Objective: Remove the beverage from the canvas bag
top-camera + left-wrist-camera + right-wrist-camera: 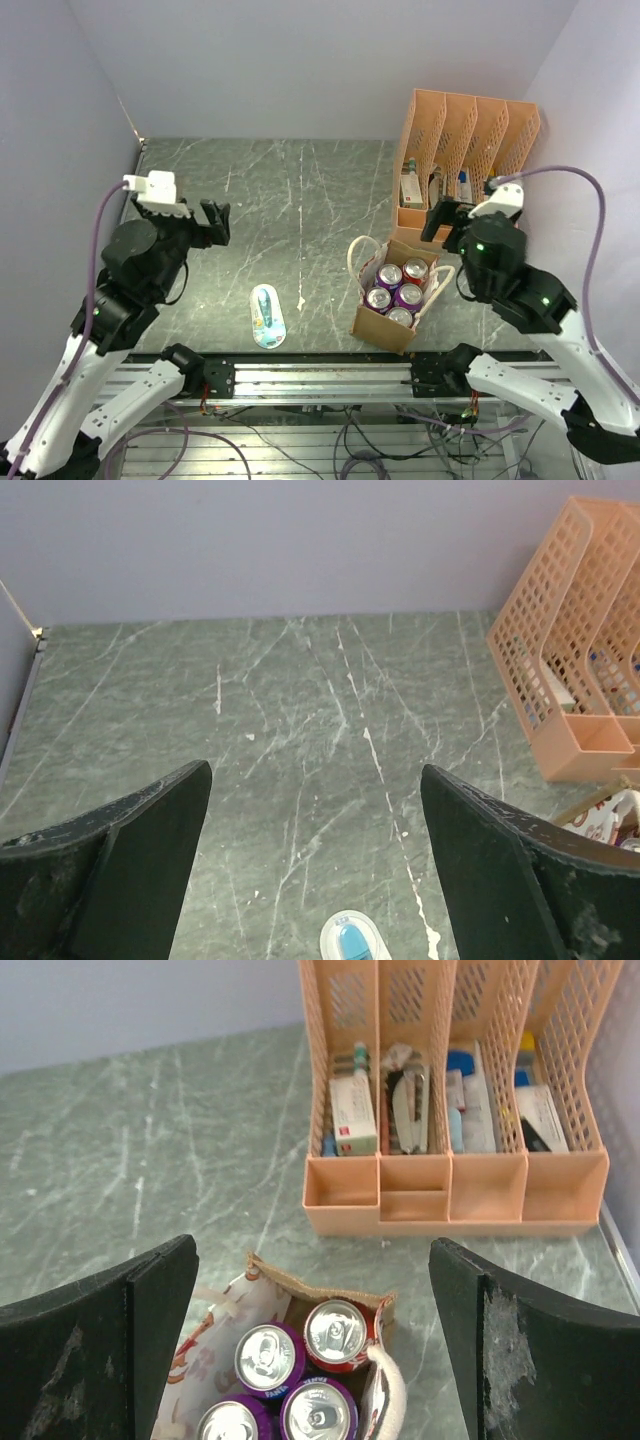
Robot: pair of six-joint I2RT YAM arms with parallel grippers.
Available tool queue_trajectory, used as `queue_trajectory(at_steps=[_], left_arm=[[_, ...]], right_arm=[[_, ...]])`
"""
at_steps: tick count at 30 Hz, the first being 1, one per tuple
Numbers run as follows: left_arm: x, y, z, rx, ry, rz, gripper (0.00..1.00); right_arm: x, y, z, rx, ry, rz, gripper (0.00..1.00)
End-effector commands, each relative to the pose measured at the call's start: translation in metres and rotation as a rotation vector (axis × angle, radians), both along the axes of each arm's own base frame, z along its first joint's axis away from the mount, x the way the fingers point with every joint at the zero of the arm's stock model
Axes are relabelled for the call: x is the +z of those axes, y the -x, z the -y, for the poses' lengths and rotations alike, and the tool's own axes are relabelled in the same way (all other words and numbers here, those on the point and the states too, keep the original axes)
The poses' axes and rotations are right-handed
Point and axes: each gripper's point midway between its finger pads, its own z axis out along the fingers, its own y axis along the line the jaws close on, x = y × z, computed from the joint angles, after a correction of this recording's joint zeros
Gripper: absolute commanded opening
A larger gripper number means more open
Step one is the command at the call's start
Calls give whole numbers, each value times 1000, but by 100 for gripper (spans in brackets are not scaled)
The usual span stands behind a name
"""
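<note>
The tan canvas bag (pixel 375 325) with cream loop handles stands at the near right of the table. It holds several drink cans, purple ones (pixel 410 297) and a red one (pixel 415 269). In the right wrist view the bag (pixel 300 1295) lies below, with the red can (pixel 336 1332) and purple cans (pixel 267 1358) showing their tops. My right gripper (pixel 441 222) hovers open above the bag's far end, with its jaws wide apart in its own view (pixel 315 1260). My left gripper (pixel 215 222) is open and empty over the left of the table, its fingers (pixel 150 820) spread wide.
An orange perforated file organizer (pixel 465 150) holding small boxes and tools stands behind the bag at the back right; it also shows in the right wrist view (pixel 450 1190). A blue-and-white blister pack (pixel 268 315) lies near the front edge, left of the bag.
</note>
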Motion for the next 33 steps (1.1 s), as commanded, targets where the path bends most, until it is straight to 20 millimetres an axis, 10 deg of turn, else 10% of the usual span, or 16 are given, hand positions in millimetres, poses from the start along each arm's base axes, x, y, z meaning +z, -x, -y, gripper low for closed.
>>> queue_trajectory(at_steps=[1,16,33], left_arm=[[-5,-22,11,19,7,-22,97],[-73,-42,74,-202,31,-196,99],[-92,3,191,-650,337,-352,99]], right_arm=[[-39,-10,8,-168,-8,-109,100],[-111,-19,-10,-95,32,-204,100],[-115,12,4,-116,-82,-264,99]])
